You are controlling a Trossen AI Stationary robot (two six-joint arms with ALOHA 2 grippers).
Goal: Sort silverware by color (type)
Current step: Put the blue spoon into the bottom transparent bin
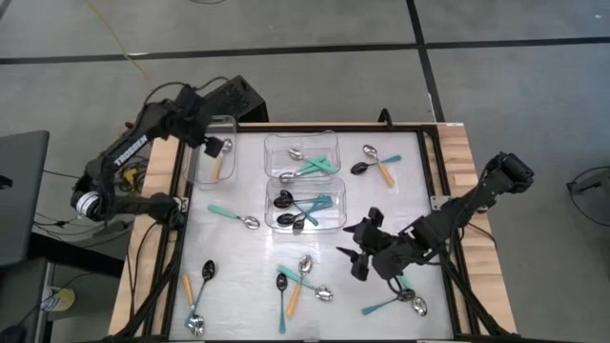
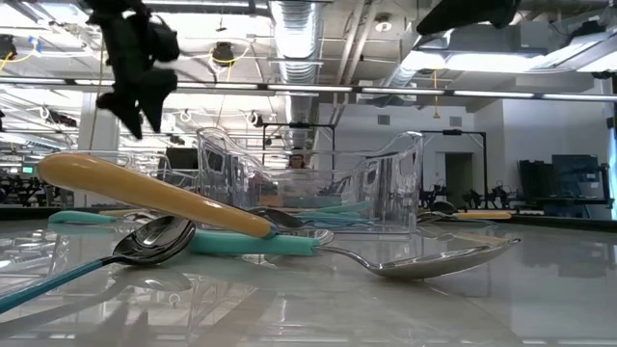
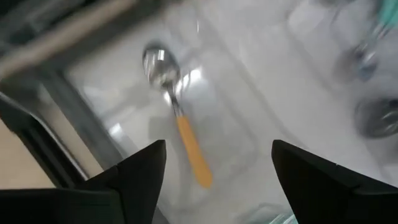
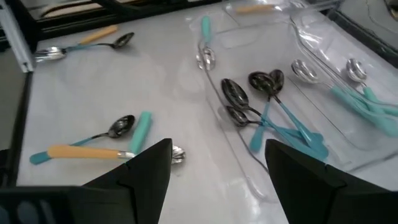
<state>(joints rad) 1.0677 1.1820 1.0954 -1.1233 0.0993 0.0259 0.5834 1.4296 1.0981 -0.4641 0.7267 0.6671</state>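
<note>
Glossy white table strewn with unsorted spoons | left gripper spread wide, empty, over far-left tub | orange-handled silver spoon lying inside | right gripper open, empty, near centre tubs | risk: tub wall clipped on withdrawal

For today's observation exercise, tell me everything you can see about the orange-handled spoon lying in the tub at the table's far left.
The spoon has a shiny silver bowl, a thin metal neck and a smooth orange handle that looks like plastic. It lies flat and alone on the floor of a clear plastic tub near the table's far left corner, bowl pointing away from the table's middle. The left gripper hangs well above it with its fingers open, not touching it.
</note>
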